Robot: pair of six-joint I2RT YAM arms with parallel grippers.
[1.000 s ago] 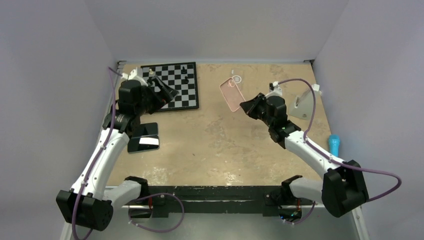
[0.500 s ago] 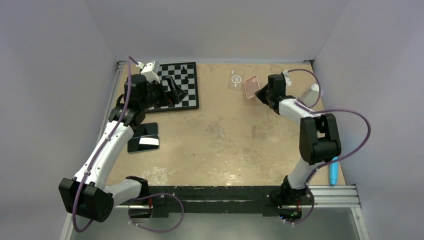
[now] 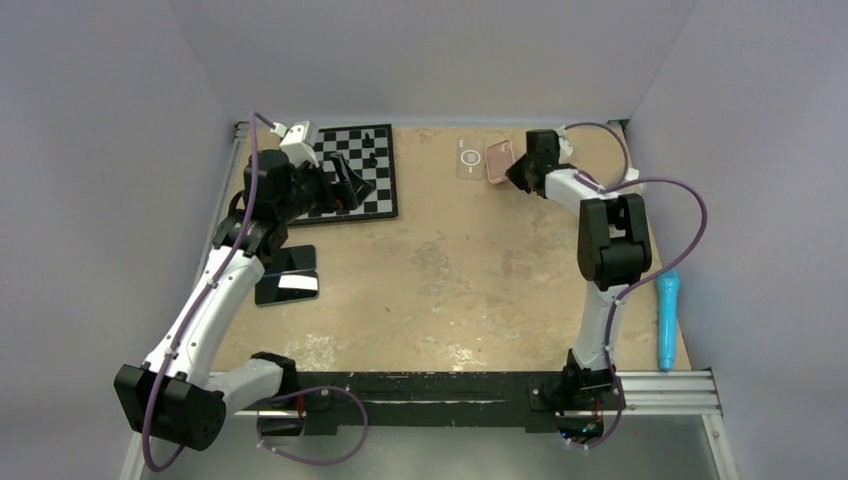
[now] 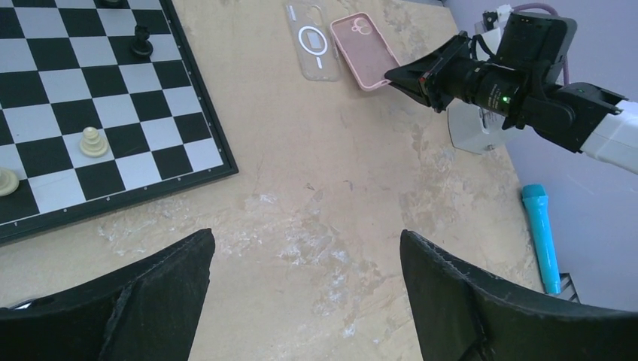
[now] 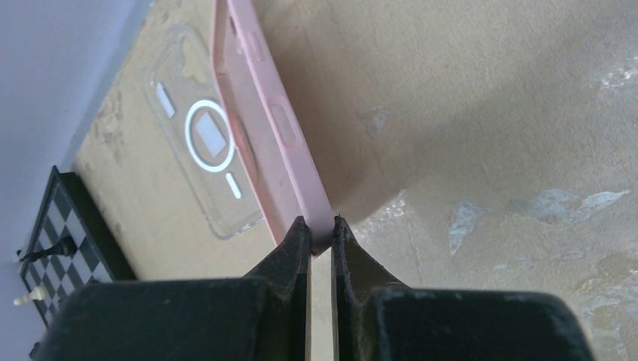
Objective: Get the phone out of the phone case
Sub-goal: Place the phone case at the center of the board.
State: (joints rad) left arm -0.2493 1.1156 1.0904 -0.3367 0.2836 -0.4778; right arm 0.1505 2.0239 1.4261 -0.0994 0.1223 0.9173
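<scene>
From above, the phone (image 3: 499, 160) sat right of the chessboard (image 3: 380, 195), just beside the empty phone case (image 3: 470, 159). Left wrist: the left gripper (image 4: 305, 248) gaped, idle. Right wrist: the right gripper (image 5: 321, 226) pinched the phone's end, probably to lay it apart.

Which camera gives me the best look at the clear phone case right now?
Left wrist: the whole phone case lies flat, white ring and camera cut-out clear, empty beside the phone. Right wrist shows it close, but the phone's edge covers one side. Top external shows it small.
</scene>
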